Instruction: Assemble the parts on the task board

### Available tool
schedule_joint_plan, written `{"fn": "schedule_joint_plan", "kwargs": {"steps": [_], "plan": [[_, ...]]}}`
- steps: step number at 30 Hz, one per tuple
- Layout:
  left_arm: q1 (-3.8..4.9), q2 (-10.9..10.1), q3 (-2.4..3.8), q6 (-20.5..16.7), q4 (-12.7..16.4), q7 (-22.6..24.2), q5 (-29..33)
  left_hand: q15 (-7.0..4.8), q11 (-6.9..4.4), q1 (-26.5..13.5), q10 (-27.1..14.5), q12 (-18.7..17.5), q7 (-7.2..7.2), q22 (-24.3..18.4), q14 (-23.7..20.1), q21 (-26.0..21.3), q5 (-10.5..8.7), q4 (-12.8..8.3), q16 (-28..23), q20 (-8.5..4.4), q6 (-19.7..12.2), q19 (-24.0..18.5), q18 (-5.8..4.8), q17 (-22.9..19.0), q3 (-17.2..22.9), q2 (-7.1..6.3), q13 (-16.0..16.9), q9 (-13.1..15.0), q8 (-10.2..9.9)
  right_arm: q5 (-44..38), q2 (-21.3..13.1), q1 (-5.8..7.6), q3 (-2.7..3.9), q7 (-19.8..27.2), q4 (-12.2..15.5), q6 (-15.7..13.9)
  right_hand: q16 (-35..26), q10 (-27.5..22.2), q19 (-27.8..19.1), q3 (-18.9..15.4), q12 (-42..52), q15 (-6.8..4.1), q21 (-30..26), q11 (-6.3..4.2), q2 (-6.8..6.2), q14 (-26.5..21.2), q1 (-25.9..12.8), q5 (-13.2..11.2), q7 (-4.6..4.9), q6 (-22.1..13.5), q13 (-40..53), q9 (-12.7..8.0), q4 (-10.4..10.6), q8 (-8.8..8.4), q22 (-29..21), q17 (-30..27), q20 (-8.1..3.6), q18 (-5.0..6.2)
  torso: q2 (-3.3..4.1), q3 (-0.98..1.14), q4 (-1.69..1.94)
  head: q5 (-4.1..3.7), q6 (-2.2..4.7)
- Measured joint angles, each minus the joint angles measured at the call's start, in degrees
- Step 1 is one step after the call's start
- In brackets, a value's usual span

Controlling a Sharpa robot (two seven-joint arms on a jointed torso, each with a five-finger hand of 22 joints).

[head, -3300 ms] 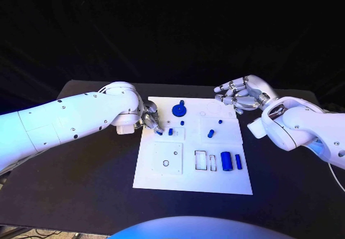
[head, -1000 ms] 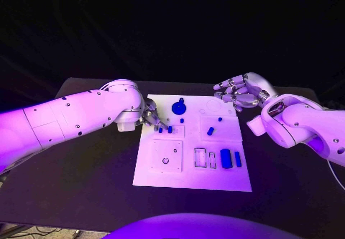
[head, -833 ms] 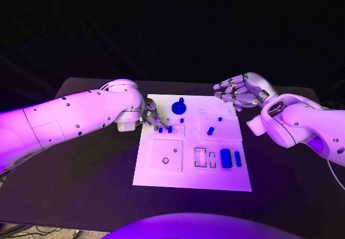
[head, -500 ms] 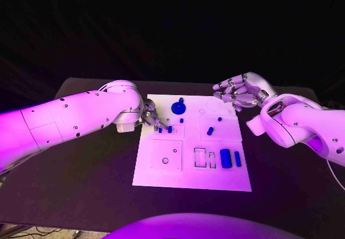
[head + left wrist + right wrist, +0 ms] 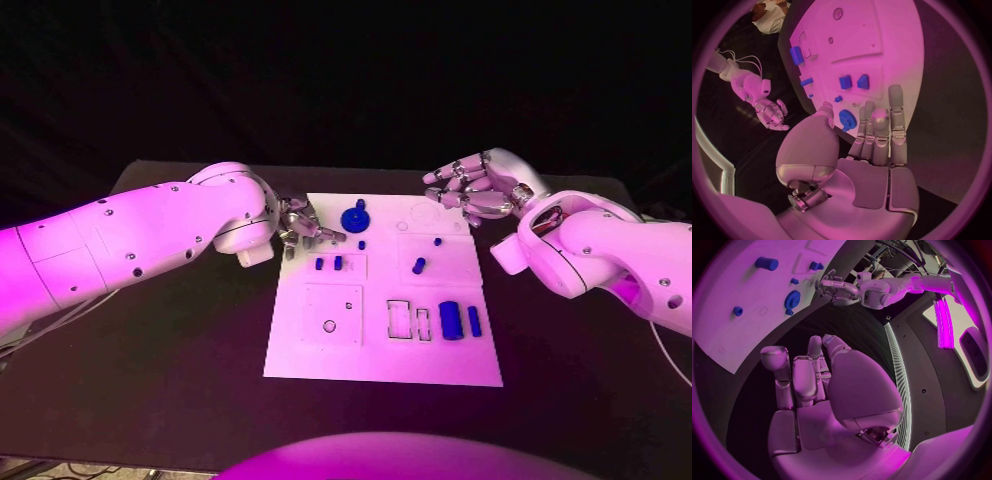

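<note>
Hovering empty left hand (image 5: 300, 226) beside task board (image 5: 378, 355)

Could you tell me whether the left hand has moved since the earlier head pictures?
Yes. The left hand has drawn back from the two small blue parts toward the task board's far left corner.

A black tabletop (image 5: 159, 380) with rounded far corners fills the lower part of the head view, its matte surface washed in magenta light. Behind it hangs a dark, softly folded curtain (image 5: 346, 80) that takes up the whole backdrop. In the right wrist view a bright pink light strip (image 5: 944, 320) glows beside a pale wall panel (image 5: 973, 357).
</note>
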Motion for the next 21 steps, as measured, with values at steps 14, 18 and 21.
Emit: {"fn": "schedule_joint_plan", "kwargs": {"steps": [14,18,21], "plan": [[-0.47,4.2,-1.59,-7.3,-2.5,15.0,-4.4,1.8,1.63,22.3,-4.4,-10.5,0.74,-10.6,-8.3,-12.3,0.04,-4.0,-11.7,2.5,2.5,-0.6,0.92,-14.7,3.8,0.41,-13.9,-14.3,-6.9,0.0,0.3,-0.11,-0.01,0.0,-0.2,0.1,0.0,0.0,0.0,0.2,0.0,0.0,-0.3,0.0,0.0,0.0,0.0,0.0,0.0,0.0,-0.1,0.0,0.2,0.0,-0.2,0.0,0.0,0.0,0.01,-0.03,-0.05,-0.47,0.74],[-0.91,5.5,-1.97,-8.4,-3.9,18.6,-7.1,1.6,1.56,24.8,-3.8,-12.2,0.88,-11.4,-8.5,-12.9,0.04,-5.1,-11.9,2.04,3.7,-0.2,0.92,-16.0,4.5,-0.01,-16.3,-17.1,-8.8,0.0,0.3,-0.13,-0.01,0.0,-0.2,0.1,0.0,0.0,0.0,0.2,0.0,0.0,-0.3,0.0,0.0,0.0,0.0,0.0,0.0,0.0,-0.1,0.0,0.2,0.0,-0.2,0.0,0.0,0.0,0.03,-0.03,-0.09,-0.61,0.87],[-1.15,6.6,-2.23,-9.0,-5.0,21.1,-10.2,1.58,1.34,26.5,-2.9,-14.0,0.5,-11.8,-8.5,-13.2,0.04,-6.1,-11.9,1.67,5.3,0.6,0.93,-17.3,5.2,-0.25,-18.8,-19.5,-10.6,0.1,0.4,-0.14,-0.01,0.0,-0.2,0.1,0.0,0.0,0.0,0.2,0.0,0.0,-0.3,0.0,0.0,0.0,0.0,0.0,0.0,0.0,-0.1,0.0,0.2,0.0,-0.2,0.0,0.0,0.0,0.03,-0.01,-0.1,-0.71,0.91]]}}
